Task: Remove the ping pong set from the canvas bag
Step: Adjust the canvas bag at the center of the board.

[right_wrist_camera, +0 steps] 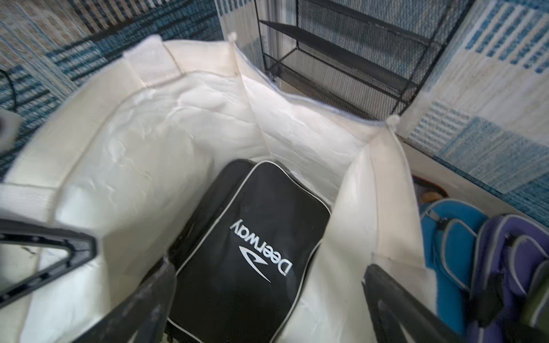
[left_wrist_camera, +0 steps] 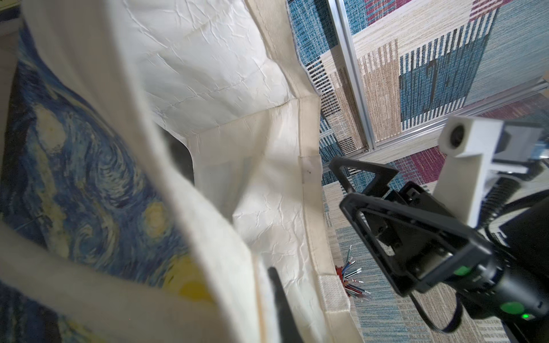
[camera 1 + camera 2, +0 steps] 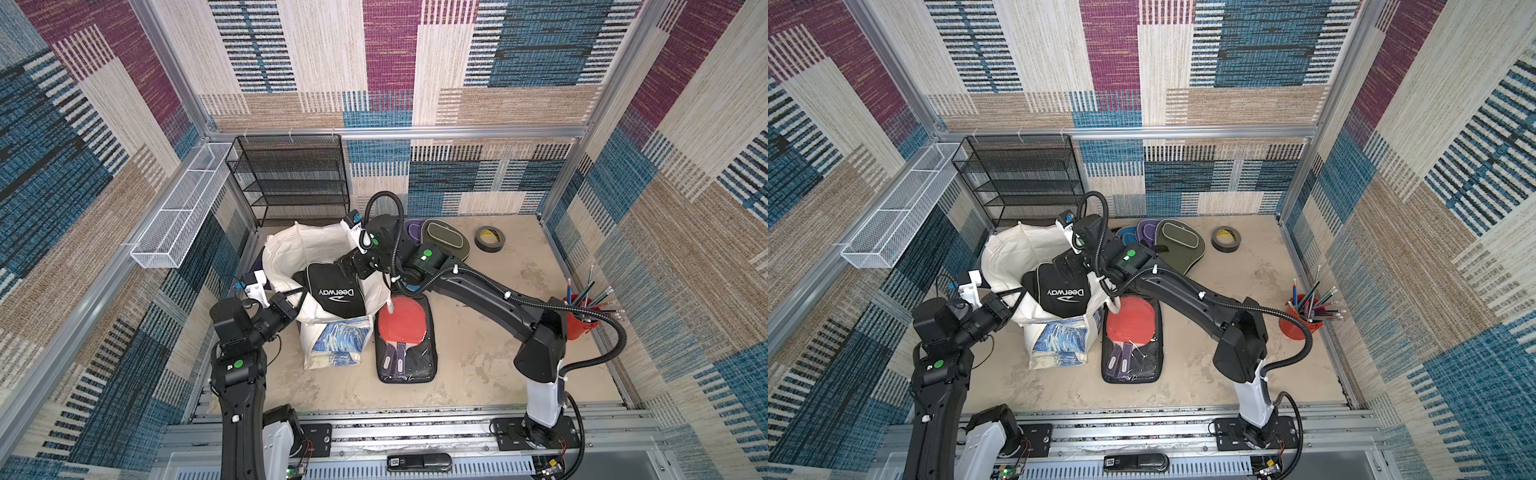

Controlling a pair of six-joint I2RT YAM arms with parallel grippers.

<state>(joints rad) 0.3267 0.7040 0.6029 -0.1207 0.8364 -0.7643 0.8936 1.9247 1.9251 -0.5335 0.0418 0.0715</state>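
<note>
The canvas bag (image 3: 291, 249) holds a black Deerway case (image 3: 332, 297), with the right gripper's (image 1: 267, 270) jaws wide above it. The left gripper's (image 3: 301, 297) jaws pinch the bag's rim.

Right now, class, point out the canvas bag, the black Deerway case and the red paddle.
canvas bag (image 3: 291, 249): in a top view, on its cream inner wall.
black Deerway case (image 1: 246, 237): right wrist view, on its printed face.
red paddle (image 3: 402, 318): in a top view, on its blade.

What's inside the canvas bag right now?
A black Deerway case sits inside the canvas bag, logo showing. Its lower end and the bag's bottom are covered by the case and the bag's walls; anything beneath cannot be seen.
</note>
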